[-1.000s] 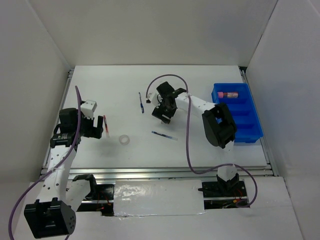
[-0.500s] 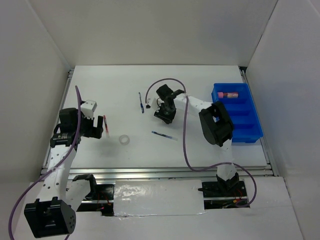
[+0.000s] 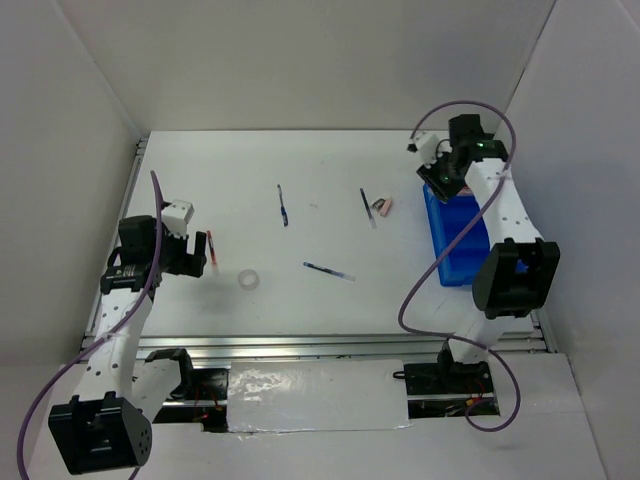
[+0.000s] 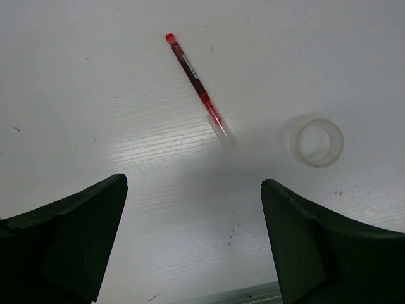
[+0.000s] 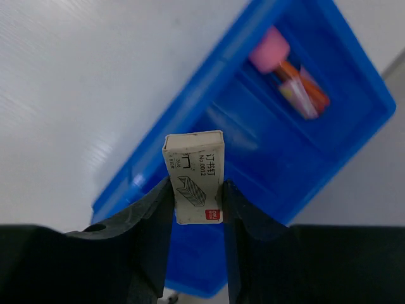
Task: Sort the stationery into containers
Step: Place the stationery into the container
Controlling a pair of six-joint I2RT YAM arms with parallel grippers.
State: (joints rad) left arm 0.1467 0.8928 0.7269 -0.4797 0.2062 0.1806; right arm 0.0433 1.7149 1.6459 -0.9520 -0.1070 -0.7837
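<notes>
Right gripper [image 5: 193,190] is clamped on a little staple box [image 5: 193,166], pinching its narrow sides with the printed face toward the wrist cam. The box's long axis runs in line with the fingers, and its free end pokes out past the tips toward the blue bin [image 5: 253,145] at the far right of the table [image 3: 330,160]. From the wrist view, the box looks to be hanging over the bin's left wall or the slot just inside it. I honestly can't tell which. The pink marker [image 5: 278,60] is already lying in the next compartment over.

My worry is that if it lets go here and it's really above the rim or a divider, the box clips the edge, tips end over end and bounces back onto the table. The grip also only covers the lower part, so a jerky move could pivot it.

Left gripper [image 4: 193,190] is wide open with nothing in it, hovering on the left side near the red pen [image 4: 196,88] and tape ring [image 4: 316,142].
</notes>
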